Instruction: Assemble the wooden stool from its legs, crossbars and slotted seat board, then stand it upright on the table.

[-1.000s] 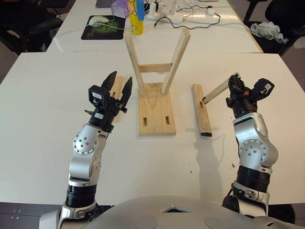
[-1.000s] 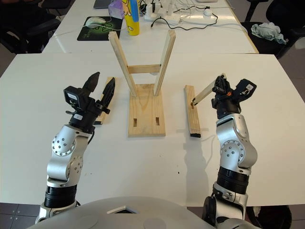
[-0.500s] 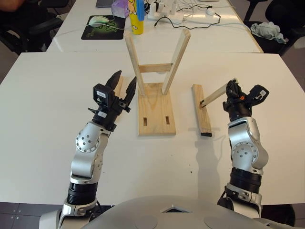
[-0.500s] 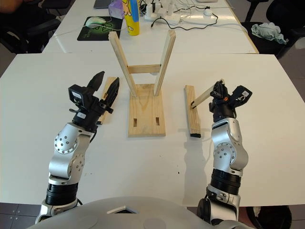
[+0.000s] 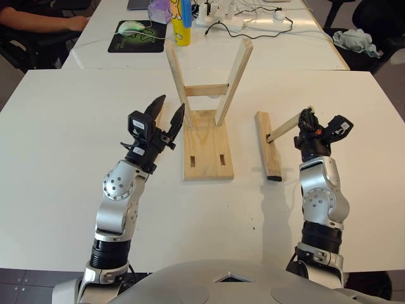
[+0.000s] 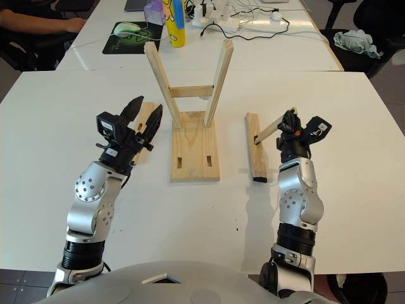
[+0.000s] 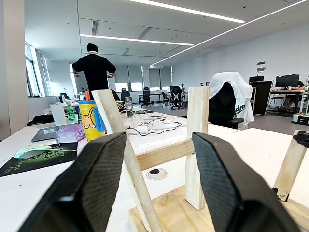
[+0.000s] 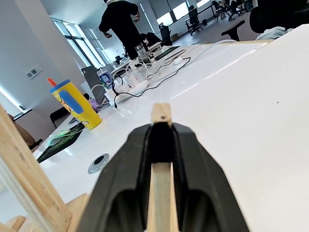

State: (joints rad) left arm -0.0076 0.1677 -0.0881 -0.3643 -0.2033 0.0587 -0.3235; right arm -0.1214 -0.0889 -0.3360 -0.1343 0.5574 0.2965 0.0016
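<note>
The slotted seat board (image 5: 207,152) lies flat mid-table. Two legs (image 5: 233,82) stand upright in its far slots, joined by a crossbar (image 5: 205,90); its two near slots are bare. Right of the board a loose leg (image 5: 267,154) lies on the table with a second crossbar (image 5: 285,128) stuck in its side and slanting up. My right gripper (image 5: 306,119) is shut on that crossbar's (image 8: 161,188) free end. Left of the board, my left gripper (image 5: 166,115) hangs open over another loose leg (image 6: 144,117), its fingers (image 7: 87,193) pointing at the upright legs (image 7: 198,145).
A second table behind holds a yellow bottle (image 5: 182,22), a mouse on a dark pad (image 5: 136,35) and a power strip with cables (image 5: 247,19). A bundle of cloth (image 5: 357,41) lies at the far right. The near half of the table (image 5: 63,190) is bare white.
My left arm has moved right and forward, closer to the seat board, still open. My right gripper has shifted slightly left and down, tilting the held crossbar lower.
</note>
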